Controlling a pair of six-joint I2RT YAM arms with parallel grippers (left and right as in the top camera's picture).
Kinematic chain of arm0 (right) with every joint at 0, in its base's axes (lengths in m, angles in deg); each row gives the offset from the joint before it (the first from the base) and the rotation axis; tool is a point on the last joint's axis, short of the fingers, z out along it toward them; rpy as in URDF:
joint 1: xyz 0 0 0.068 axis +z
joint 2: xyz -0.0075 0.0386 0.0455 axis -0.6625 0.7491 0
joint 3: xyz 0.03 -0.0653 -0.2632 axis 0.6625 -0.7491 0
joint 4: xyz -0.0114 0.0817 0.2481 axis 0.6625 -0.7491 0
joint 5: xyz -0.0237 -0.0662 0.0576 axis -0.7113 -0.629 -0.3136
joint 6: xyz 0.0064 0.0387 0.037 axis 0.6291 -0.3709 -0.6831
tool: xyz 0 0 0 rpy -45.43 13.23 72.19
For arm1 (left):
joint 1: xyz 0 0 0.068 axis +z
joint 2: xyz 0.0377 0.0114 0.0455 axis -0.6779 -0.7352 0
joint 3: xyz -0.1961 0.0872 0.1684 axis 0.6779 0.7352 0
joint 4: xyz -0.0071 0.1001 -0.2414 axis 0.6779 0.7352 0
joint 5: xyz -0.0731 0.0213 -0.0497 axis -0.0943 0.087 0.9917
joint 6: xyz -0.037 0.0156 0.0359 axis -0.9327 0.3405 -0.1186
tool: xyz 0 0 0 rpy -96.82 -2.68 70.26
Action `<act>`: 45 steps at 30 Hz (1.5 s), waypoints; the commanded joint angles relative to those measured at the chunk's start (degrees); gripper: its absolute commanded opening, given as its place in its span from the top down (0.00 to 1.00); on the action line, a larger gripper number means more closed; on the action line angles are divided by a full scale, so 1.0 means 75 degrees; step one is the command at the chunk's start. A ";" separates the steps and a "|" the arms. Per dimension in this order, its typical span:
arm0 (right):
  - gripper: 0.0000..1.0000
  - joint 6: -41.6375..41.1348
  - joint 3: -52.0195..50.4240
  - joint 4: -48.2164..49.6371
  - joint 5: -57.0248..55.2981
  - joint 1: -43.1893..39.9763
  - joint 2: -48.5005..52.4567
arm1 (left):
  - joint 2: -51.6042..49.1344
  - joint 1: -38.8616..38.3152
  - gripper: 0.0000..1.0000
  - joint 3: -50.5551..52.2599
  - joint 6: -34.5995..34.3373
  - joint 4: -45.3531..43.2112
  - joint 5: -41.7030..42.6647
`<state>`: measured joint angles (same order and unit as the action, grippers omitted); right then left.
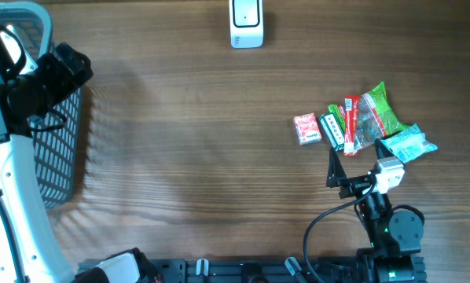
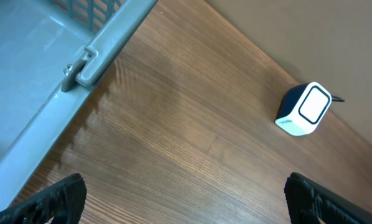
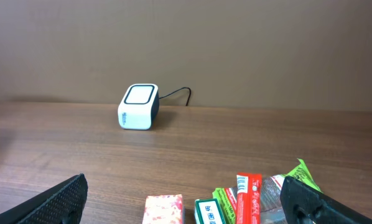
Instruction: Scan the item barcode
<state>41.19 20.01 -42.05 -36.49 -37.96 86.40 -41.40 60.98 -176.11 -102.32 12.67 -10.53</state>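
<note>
Mock shop checkout — barcode scanner (image 1: 246,23), grey basket (image 1: 62,149), snack packets (image 1: 361,122) on wooden table (image 1: 180,141).

No words or numbers are showing clearly enough to read. The small green and white cardboard box (image 3: 208,211) is showing dark marks on its white label, but they are too tiny and blurry to make out. The long red plastic stick packet (image 3: 248,193) is showing little white marks, also too blurry. The small pink paper packet (image 3: 163,208) is showing only a fuzzy pattern. The white and dark plastic scanner cube (image 3: 139,107) is showing nothing that can be read.
</note>
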 commanded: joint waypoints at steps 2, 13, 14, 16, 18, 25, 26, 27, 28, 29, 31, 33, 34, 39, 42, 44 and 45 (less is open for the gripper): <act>0.00 0.0125 -0.0006 0.0026 0.0122 -0.0023 -0.0093 | 0.0012 -0.0026 0.00 -0.0064 0.0125 -0.0015 0.0090; 0.00 0.0128 -0.0006 0.0026 0.0122 -0.0023 -0.0093 | 0.0012 -0.0026 0.00 -0.0064 0.0125 -0.0015 0.0090; 0.00 0.0128 -0.0006 0.0026 0.0122 -0.0023 -0.0093 | 0.0012 -0.0026 0.00 -0.0064 0.0125 -0.0015 0.0090; 0.00 0.0125 -0.0006 0.0026 0.0122 -0.0023 -0.0093 | 0.0012 -0.0026 0.00 -0.0064 0.0125 -0.0015 0.0090; 0.01 0.0125 -0.0006 0.0026 0.0122 -0.0023 -0.0093 | 0.0012 -0.0026 0.00 -0.0064 0.0125 -0.0015 0.0090; 0.01 0.0125 -0.0006 0.0026 0.0122 -0.0023 -0.0093 | 0.0251 -0.0026 0.00 -0.0064 0.0125 -0.0015 0.0090; 0.00 0.0125 -0.0006 0.0026 0.0122 -0.0023 -0.0093 | 0.0358 -0.0029 0.00 -0.0064 0.0125 -0.0015 0.0090; 0.00 0.0125 -0.0006 0.0026 0.0122 -0.0023 -0.0093 | 0.0577 -0.0029 0.00 -0.0064 0.0125 -0.0015 0.0090; 0.00 0.0125 -0.0006 0.0026 0.0122 -0.0023 -0.0093 | 0.0860 -0.0026 0.00 -0.0064 0.0125 -0.0015 0.0090; 0.00 0.0125 -0.0006 0.0026 0.0122 -0.0023 -0.0093 | 0.1070 -0.0026 0.00 -0.0064 0.0125 -0.0015 0.0090; 0.00 0.0125 -0.0006 0.0026 0.0122 -0.0023 -0.0093 | 0.1731 -0.0026 0.00 -0.0064 0.0125 -0.0015 0.0090; 0.00 0.0122 -0.0006 0.0026 0.0122 -0.0023 -0.0093 | 0.2384 -0.0026 0.00 -0.0064 0.0125 -0.0015 0.0090; 0.00 0.0125 -0.0006 0.0026 0.0122 -0.0023 -0.0093 | 0.2617 -0.0026 0.00 -0.0064 0.0125 -0.0015 0.0090; 0.00 0.0122 -0.0006 0.0026 0.0122 -0.0023 -0.0093 | 0.4109 -0.0026 0.00 -0.0064 0.0125 -0.0015 0.0090; 0.00 0.0125 -0.0006 0.0026 0.0122 -0.0023 -0.0093 | 0.4823 -0.0026 0.00 -0.0064 0.0125 -0.0012 0.0090; 0.00 0.0125 -0.0006 0.0026 0.0122 -0.0023 -0.0093 | 0.5071 -0.0026 0.00 -0.0064 0.0125 -0.0012 0.0090; 0.00 0.0125 -0.0006 0.0026 0.0122 -0.0023 -0.0093 | 0.5115 -0.0029 0.00 -0.0064 0.0125 0.0015 0.0090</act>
<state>41.46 20.01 -42.05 -36.49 -37.96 86.38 -4.03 60.98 -176.95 -102.32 12.52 -10.55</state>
